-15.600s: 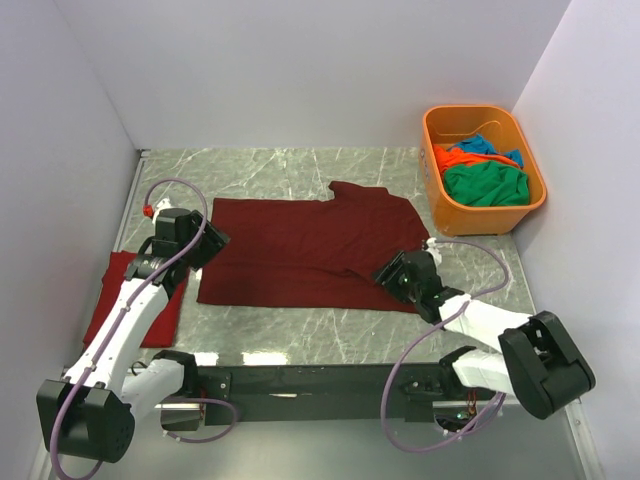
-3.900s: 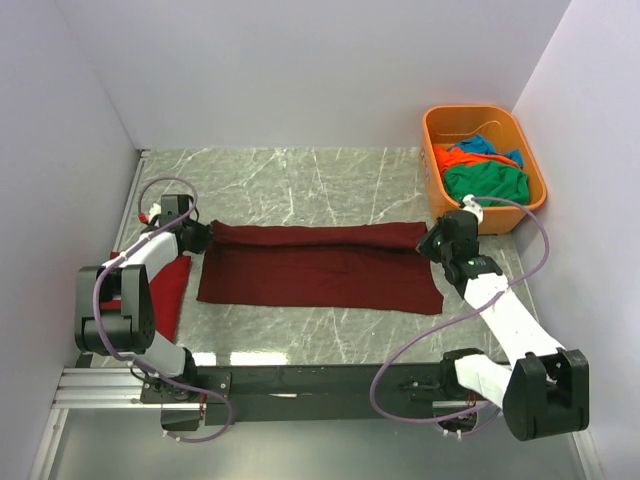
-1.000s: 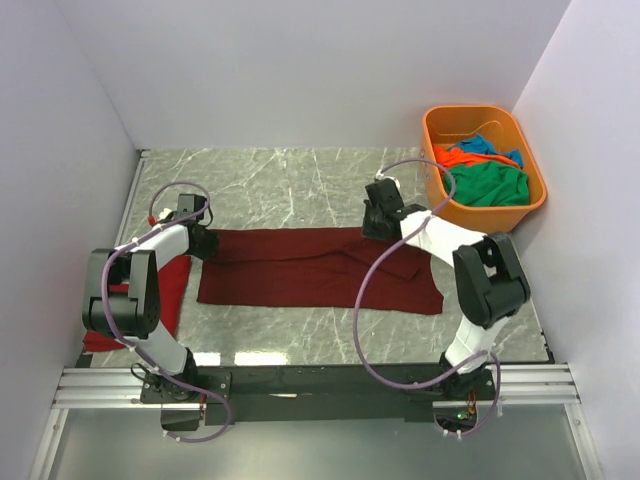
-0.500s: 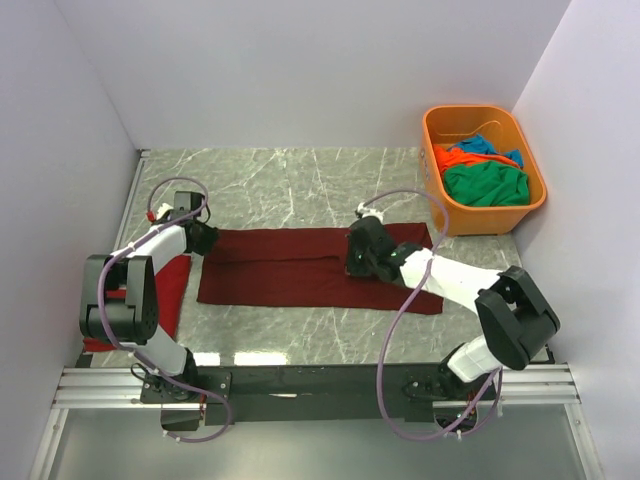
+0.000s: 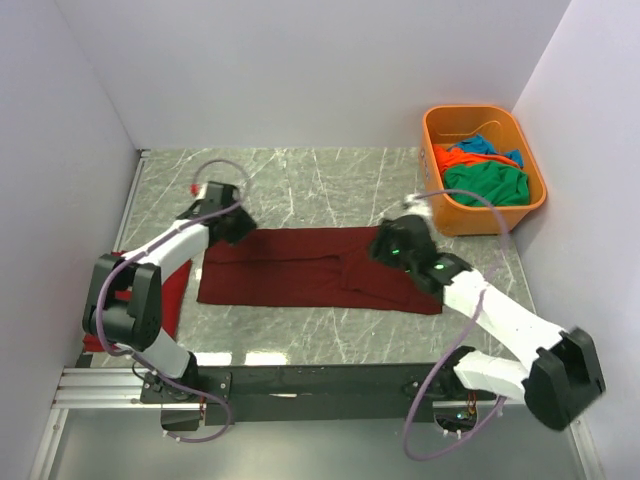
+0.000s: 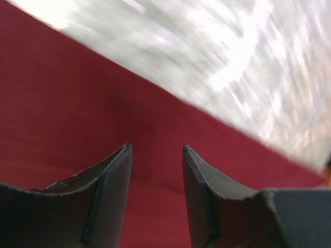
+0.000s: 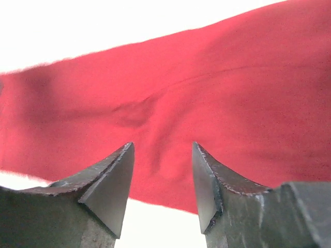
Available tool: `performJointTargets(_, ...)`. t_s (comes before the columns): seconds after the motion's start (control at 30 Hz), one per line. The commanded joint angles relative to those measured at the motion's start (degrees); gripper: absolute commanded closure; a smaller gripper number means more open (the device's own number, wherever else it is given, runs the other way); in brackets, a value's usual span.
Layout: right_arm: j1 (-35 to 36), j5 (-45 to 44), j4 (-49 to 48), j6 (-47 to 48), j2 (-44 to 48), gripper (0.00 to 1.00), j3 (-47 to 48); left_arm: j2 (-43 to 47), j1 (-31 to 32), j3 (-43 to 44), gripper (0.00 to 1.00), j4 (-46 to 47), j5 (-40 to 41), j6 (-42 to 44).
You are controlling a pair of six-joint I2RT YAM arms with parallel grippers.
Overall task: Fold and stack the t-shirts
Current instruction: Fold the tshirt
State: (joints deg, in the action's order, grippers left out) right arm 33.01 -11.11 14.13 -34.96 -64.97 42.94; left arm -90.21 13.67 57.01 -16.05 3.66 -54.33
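Obs.: The dark maroon cloth t-shirt (image 5: 300, 270) is seen lying flat on the grey marble table (image 5: 300, 180), already folded into a long narrow band. Its long axis runs left to right across the table, parallel to the near edge.

Left tool (image 5: 232, 226): positioned over the left part of the band. In the left wrist view the fingers are parted with nothing between them, and maroon cloth and the band's far edge are seen below. Whether the tips touch the cloth cannot be told.

Right tool (image 5: 393, 246): positioned over the band right of its middle, well inboard of the right short end. Its fingers are likewise parted and empty over the cloth, where a shallow wrinkle is seen.

Key relation: the right short end lies outward from the right tool, toward the rigid orange plastic tub (image 5: 490, 222). The left short end lies outward from the left tool. A cross-fold along the long axis is judged to be the coming step; the left tool is the nearer to an end, but both would first have to be carried outward.

Other: a bright red cloth t-shirt (image 5: 176, 288) is noted at the left edge, partly hidden by the left arm. Green, orange and blue cloth t-shirts (image 5: 485, 185) are seen in the tub.
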Motion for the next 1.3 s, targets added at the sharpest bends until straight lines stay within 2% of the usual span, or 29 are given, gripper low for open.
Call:
performJointTargets(0.0, -10.0, 1.1, 3.5, 0.0, 3.9, 0.46, -5.3, 0.1, 7.4, 2.7, 0.5, 1.6, -3.2, 5.1)
performJointTargets(0.1, -16.2, 5.9, 3.4, 0.9, 5.3, 0.47, -8.3, -2.7, 12.8, 3.7, 0.5, 3.0, -6.4, 6.4)
performJointTargets(0.4, -21.5, 10.8, 3.8, -0.4, 7.5, 0.48, -14.5, -12.3, 25.2, 11.0, 0.47, 3.3, -11.6, 10.6)
performJointTargets(0.57, -22.1, 13.5, 2.7, -2.3, 8.3, 0.5, -17.3, -15.3, 28.0, 12.2, 0.47, 3.2, -12.4, 10.6)
performJointTargets(1.07, -22.6, 14.2, -1.0, -6.3, 8.5, 0.5, -21.9, -19.2, 32.8, 14.4, 0.5, 3.4, -14.6, 10.6)
performJointTargets(1.27, -22.6, 16.3, -3.3, -7.0, 7.7, 0.57, -22.6, -19.9, 33.6, 14.7, 0.54, 3.8, -15.5, 10.2)
